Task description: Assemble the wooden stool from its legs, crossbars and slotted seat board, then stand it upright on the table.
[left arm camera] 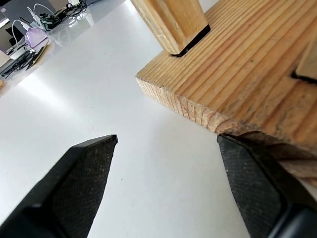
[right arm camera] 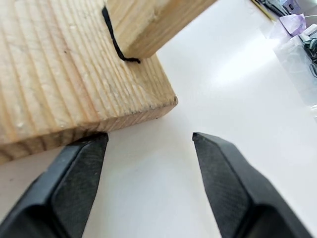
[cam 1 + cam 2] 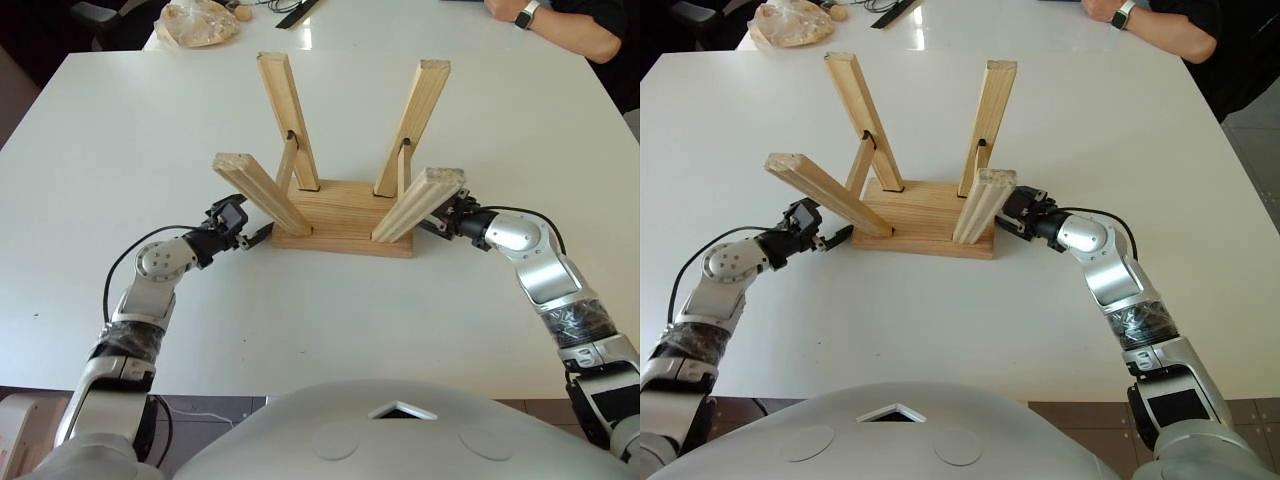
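Note:
The wooden stool lies upside down mid-table, its slotted seat board (image 3: pixel 345 215) flat on the white table (image 3: pixel 120 130). Its legs stick up and splay outward: two far ones (image 3: pixel 288 115) (image 3: pixel 415 110) and two near ones (image 3: pixel 260 190) (image 3: pixel 420 200). Short crossbars (image 3: pixel 288 165) (image 3: pixel 403 170) lean between the legs on each side. My left gripper (image 3: pixel 258 235) sits open at the board's near-left corner, one finger (image 1: pixel 252 183) right beside the board's edge (image 1: pixel 237 74). My right gripper (image 3: pixel 1012 215) is open low at the board's right end (image 2: pixel 59 74), a finger (image 2: pixel 74 178) against its side.
A plastic bag (image 3: pixel 200 22) and some cables lie at the table's far left. A person's arm with a watch (image 3: pixel 540 15) rests at the far right edge. Bare tabletop surrounds the stool on every side.

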Available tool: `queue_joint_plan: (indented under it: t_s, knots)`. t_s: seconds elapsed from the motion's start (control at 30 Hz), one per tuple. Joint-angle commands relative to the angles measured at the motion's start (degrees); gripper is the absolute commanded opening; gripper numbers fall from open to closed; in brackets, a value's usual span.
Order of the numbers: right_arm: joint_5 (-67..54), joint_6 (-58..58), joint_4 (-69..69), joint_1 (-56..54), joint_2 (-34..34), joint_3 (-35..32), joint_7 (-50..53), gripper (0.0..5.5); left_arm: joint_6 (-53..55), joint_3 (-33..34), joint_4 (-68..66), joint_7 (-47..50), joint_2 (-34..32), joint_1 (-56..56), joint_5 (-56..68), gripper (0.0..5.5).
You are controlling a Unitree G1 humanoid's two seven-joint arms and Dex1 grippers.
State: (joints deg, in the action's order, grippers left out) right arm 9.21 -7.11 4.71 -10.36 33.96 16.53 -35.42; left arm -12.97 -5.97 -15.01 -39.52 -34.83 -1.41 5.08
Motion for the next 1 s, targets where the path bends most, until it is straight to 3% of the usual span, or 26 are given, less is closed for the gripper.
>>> queue_joint_plan:
  t_s: [0.03,0.3,0.53,0.7,1.0]
  knots:
    - [-1.52,0.26,-1.5,4.4,5.45,-4.38,-3.1,3.2,4.95,1.74,5.39,-0.55,-2.53,3.45,-0.42,3.76]
    - [-2.65,1.4,-3.59,10.42,10.76,-10.18,-4.69,3.2,3.42,2.23,5.14,0.36,-3.45,4.56,-4.05,3.76]
    - [-6.32,-1.89,-13.77,15.49,6.54,-4.75,-8.92,3.2,2.1,-1.59,10.21,-0.61,-1.32,8.18,-5.18,3.76]
    - [-15.79,-8.72,-28.18,20.38,5.59,-3.2,-13.78,3.2,7.55,-1.78,20.49,-2.65,-1.43,11.28,-0.6,3.76]
    - [-18.8,-12.83,-30.15,18.52,7.91,-11.9,-14.85,3.2,20.37,2.47,34.66,-2.57,-2.65,12.29,6.92,3.76]
